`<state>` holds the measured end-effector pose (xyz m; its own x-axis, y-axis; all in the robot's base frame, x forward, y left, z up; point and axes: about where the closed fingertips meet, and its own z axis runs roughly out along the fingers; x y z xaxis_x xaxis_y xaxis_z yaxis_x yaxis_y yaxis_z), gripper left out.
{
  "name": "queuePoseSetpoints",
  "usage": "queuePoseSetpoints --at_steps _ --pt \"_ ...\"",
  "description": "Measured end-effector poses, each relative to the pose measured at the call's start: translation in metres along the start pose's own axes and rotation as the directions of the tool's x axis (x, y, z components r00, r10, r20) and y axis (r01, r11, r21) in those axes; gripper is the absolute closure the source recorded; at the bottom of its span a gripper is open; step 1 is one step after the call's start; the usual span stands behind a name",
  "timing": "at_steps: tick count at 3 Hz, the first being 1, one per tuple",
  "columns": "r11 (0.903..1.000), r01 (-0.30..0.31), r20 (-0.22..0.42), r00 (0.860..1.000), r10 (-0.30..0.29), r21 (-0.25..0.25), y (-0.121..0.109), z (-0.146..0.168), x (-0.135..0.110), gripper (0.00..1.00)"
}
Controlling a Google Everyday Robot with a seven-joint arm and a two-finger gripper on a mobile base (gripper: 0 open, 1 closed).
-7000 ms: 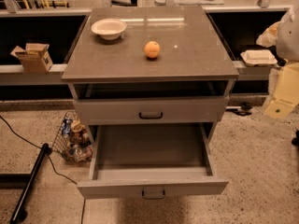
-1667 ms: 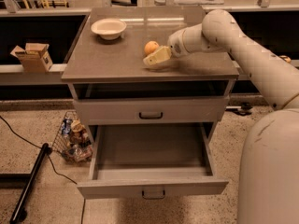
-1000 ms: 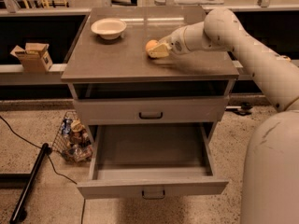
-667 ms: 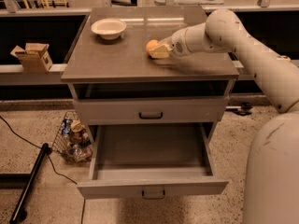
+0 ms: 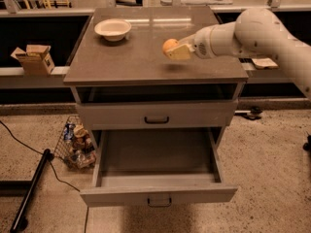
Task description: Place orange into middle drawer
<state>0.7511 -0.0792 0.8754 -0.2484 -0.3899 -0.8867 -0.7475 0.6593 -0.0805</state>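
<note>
The orange (image 5: pixel 168 44) is held between the pale fingers of my gripper (image 5: pixel 173 49), a little above the grey cabinet top (image 5: pixel 131 62), with a faint shadow on the top under it. The arm reaches in from the right. The gripper is shut on the orange. The middle drawer (image 5: pixel 155 155) is pulled out wide at the bottom front, its grey tray interior bare, with a small loop handle (image 5: pixel 159 201) on its front. It lies below and in front of the gripper.
A round white bowl (image 5: pixel 112 29) stands at the back left of the top. A shut drawer front with a dark handle (image 5: pixel 156 120) sits above the open drawer. A wire basket of items (image 5: pixel 75 141) and a black pole (image 5: pixel 29 192) are on the floor at left.
The gripper closed on the orange on the cabinet top, then raised it slightly and moved it a little to the right. The drawer has stayed open.
</note>
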Motion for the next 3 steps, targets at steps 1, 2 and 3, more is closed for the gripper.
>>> queuePoseSetpoints --at_steps 1,2,3 --pt "0.9952 -0.005 0.012 1.000 0.004 0.098 0.008 -0.043 0.005 1.00" --pt "0.9960 -0.005 0.009 1.000 0.004 0.089 0.009 -0.043 0.003 1.00" --pt "0.9971 0.067 -0.055 0.996 -0.065 0.037 0.039 -0.057 0.009 1.00"
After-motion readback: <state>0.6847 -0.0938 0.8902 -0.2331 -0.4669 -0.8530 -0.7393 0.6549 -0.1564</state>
